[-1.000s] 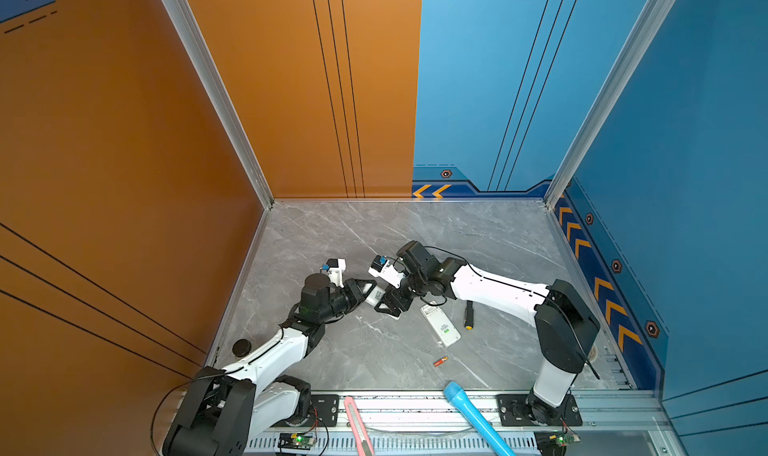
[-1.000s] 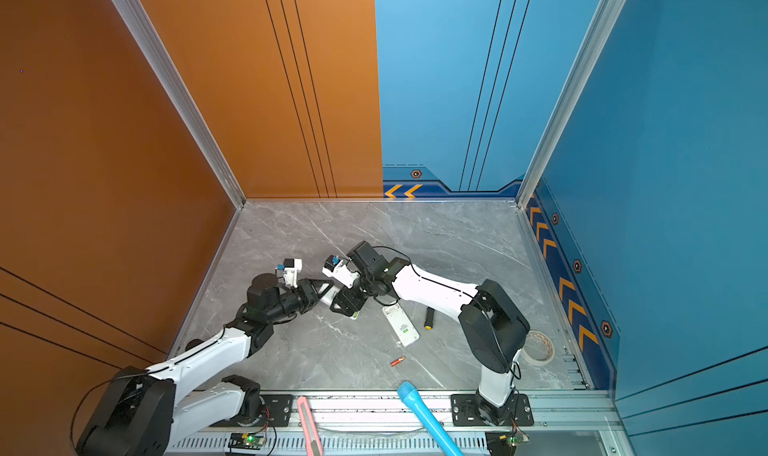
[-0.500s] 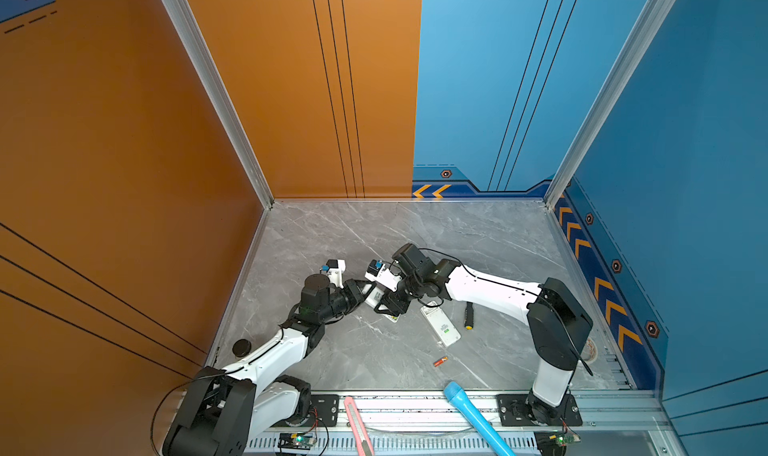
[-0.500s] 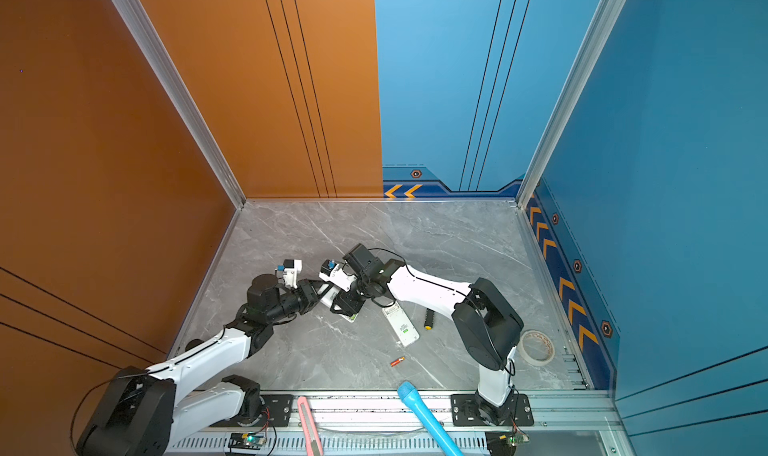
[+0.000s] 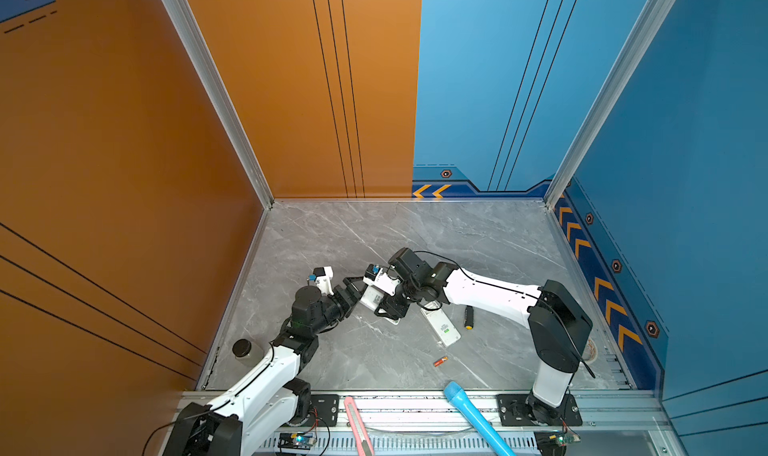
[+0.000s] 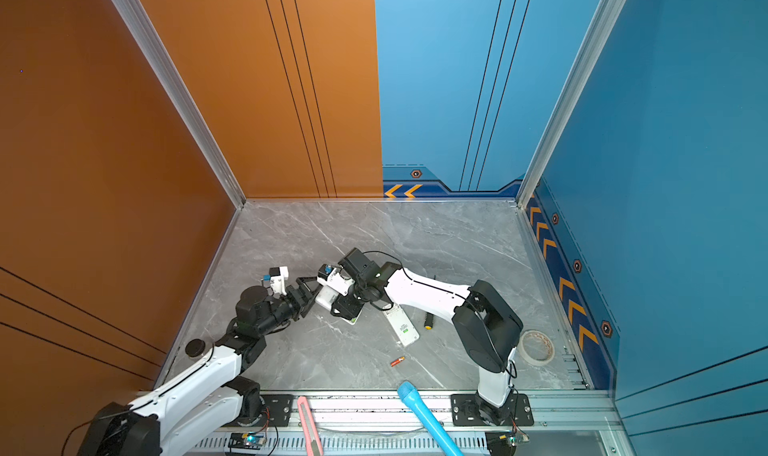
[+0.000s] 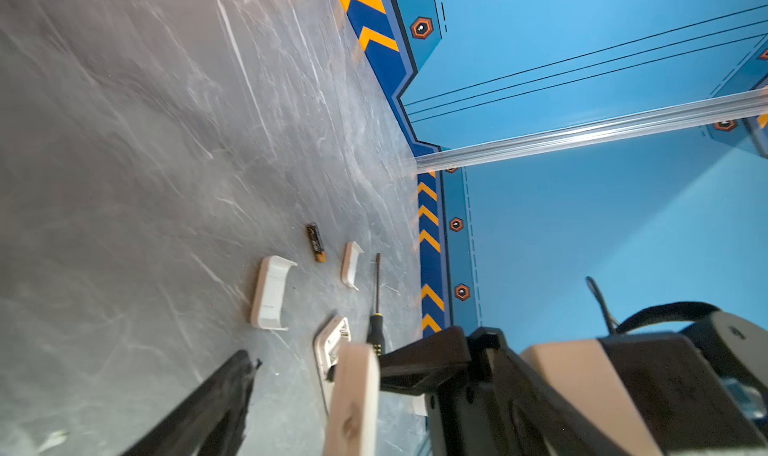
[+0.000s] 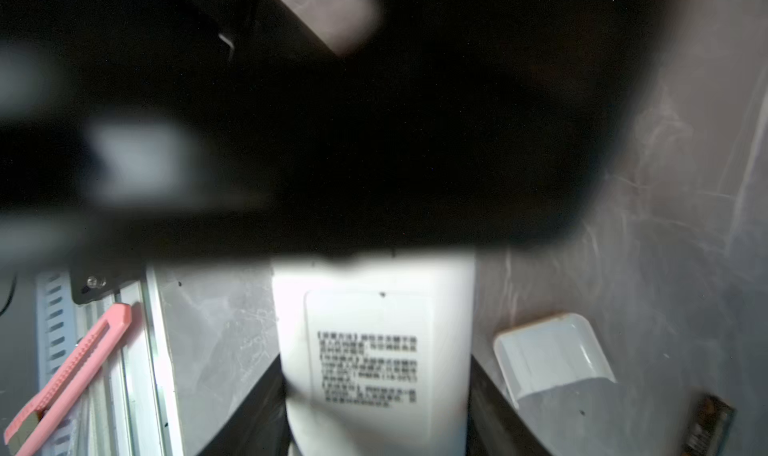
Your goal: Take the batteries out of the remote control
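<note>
My right gripper (image 8: 376,364) is shut on a white remote control (image 8: 374,341); both fingers press its long sides, label side up. In both top views that remote (image 5: 372,297) (image 6: 327,296) sits mid-table between the two grippers. My left gripper (image 5: 354,290) (image 7: 353,358) stands open around the remote's far end, seen edge-on in the left wrist view. A second white remote (image 5: 441,328) lies flat to the right. A red-orange battery (image 5: 440,361) lies near the front. A black battery (image 7: 316,242) (image 8: 706,429) lies beside two loose white battery covers (image 7: 272,294) (image 7: 351,265).
A black-and-yellow screwdriver (image 5: 468,317) lies right of the second remote. A black-lidded jar (image 5: 246,351) stands by the left wall. A tape roll (image 6: 536,347) sits at the right. A pink utility knife (image 5: 357,425) and a blue cylinder (image 5: 473,416) rest on the front rail.
My left gripper has gone from shut to open at the remote's end. My right gripper has narrowed onto the remote.
</note>
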You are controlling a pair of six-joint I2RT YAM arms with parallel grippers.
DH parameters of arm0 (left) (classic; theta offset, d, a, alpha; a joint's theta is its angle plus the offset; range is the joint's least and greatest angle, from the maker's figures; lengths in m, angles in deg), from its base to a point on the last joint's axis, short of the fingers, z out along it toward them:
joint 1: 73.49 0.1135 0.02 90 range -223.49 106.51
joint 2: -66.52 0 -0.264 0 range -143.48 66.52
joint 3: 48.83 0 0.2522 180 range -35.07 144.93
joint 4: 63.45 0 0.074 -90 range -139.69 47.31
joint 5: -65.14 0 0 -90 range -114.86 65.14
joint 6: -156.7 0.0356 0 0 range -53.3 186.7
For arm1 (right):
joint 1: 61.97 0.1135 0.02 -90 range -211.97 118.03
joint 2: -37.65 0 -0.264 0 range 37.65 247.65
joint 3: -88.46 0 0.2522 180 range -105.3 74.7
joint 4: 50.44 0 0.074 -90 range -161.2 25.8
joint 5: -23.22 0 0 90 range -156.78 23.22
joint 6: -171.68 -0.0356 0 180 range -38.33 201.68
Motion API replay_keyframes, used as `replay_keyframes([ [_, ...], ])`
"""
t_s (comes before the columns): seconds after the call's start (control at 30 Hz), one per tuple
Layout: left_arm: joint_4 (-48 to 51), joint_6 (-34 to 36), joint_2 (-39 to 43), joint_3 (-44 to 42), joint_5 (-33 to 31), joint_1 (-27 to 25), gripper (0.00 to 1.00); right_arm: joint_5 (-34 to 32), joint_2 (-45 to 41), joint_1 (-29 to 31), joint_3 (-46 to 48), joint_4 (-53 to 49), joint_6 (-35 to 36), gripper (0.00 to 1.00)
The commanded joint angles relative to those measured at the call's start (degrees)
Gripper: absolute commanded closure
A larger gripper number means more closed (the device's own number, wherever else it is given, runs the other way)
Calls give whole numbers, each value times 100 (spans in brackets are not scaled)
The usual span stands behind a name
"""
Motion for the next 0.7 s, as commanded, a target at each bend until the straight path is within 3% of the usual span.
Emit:
replay_keyframes([
  [0.0,2137,121,751,454,-649,98,2,-351,-265,33,122,-505,436,77],
  [0.1,4310,492,1174,1096,-1335,181,2,-593,-235,155,152,-888,997,77],
  [0.2,5292,557,1006,1455,-1514,252,2,-805,-34,389,66,-1446,1645,77],
  [0.37,5415,1076,482,1960,-1741,-44,2,-1021,139,725,121,-1634,2637,77],
  [0.67,5283,1568,191,2227,-1742,-101,2,-1358,901,1113,-271,-2099,3708,77],
])
